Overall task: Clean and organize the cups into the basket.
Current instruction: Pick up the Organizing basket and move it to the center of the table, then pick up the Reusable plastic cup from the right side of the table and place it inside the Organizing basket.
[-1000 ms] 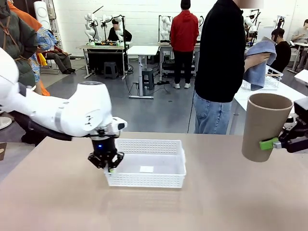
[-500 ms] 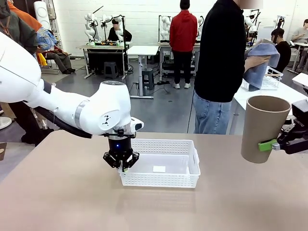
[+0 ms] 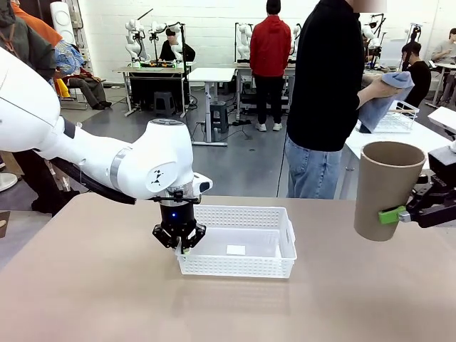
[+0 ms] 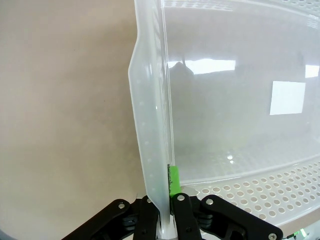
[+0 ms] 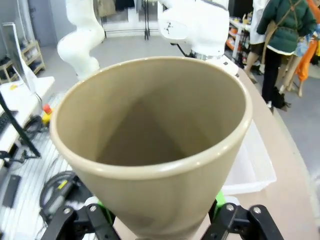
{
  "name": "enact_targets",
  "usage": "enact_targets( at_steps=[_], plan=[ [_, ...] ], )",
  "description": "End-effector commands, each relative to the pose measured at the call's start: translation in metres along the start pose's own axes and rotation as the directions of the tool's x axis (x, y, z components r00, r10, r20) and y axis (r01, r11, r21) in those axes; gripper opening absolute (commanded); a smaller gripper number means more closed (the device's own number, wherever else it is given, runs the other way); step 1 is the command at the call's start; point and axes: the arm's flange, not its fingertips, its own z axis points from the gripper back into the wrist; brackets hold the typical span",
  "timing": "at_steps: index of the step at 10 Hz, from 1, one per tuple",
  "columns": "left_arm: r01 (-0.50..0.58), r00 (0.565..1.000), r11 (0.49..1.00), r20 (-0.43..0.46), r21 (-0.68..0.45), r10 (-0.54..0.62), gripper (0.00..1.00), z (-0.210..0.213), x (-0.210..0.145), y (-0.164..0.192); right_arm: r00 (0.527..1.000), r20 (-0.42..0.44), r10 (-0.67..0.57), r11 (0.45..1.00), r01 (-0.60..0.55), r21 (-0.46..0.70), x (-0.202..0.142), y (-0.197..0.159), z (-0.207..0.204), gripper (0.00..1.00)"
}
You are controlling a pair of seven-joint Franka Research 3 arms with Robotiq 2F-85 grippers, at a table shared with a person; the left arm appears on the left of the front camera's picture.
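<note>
My left gripper (image 3: pixel 180 244) is clamped shut on the left end wall of the shallow white lattice plastic basket (image 3: pixel 242 265), which rests on the tan table (image 3: pixel 92 299); that pinch lets me steer it. My right gripper (image 3: pixel 385 214) clasps the tall tan-brown matte cup (image 3: pixel 387 182) upright, aloft, well right of the basket, likely awaiting cleaning; its far pad seems hidden behind the cup.

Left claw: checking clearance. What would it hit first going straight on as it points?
The left claw points down: probably the white lattice plastic basket's floor inside, the beige tabletop outside.
</note>
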Motion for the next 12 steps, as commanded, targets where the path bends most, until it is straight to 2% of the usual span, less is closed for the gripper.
enact_targets(
  at_steps=[1,2,4,6,8,12],
  plan=[
    [0.005,1.000,1.000,0.003,-0.005,-0.005,0.00,-0.002,-0.003,0.004,0.978,-0.209,0.014,0.998,-0.026,-0.054,0.064,-0.009,-0.038,0.83],
    [0.005,1.000,1.000,0.003,-0.005,-0.005,0.00,-0.002,-0.003,0.004,0.957,-0.290,-0.012,0.997,-0.010,-0.072,0.088,-0.020,-0.056,0.83],
    [0.005,1.000,1.000,0.003,-0.005,-0.005,0.00,-0.002,-0.003,0.004,0.853,-0.517,-0.063,0.996,0.025,-0.080,0.107,-0.040,-0.105,0.83],
    [0.005,1.000,1.000,0.003,-0.005,-0.005,0.00,-0.002,-0.003,0.004,0.675,-0.731,-0.100,0.995,0.082,-0.060,0.106,-0.053,-0.158,0.83],
    [0.005,1.000,1.000,0.003,-0.005,-0.005,0.00,-0.002,-0.003,0.004,0.578,-0.809,-0.106,0.992,0.119,-0.044,0.104,-0.061,-0.196,0.83],
    [0.005,1.000,1.000,0.003,-0.005,-0.005,0.00,-0.002,-0.003,0.004,0.452,-0.885,-0.111,0.989,0.136,-0.054,0.101,-0.074,-0.259,0.83]
  ],
)
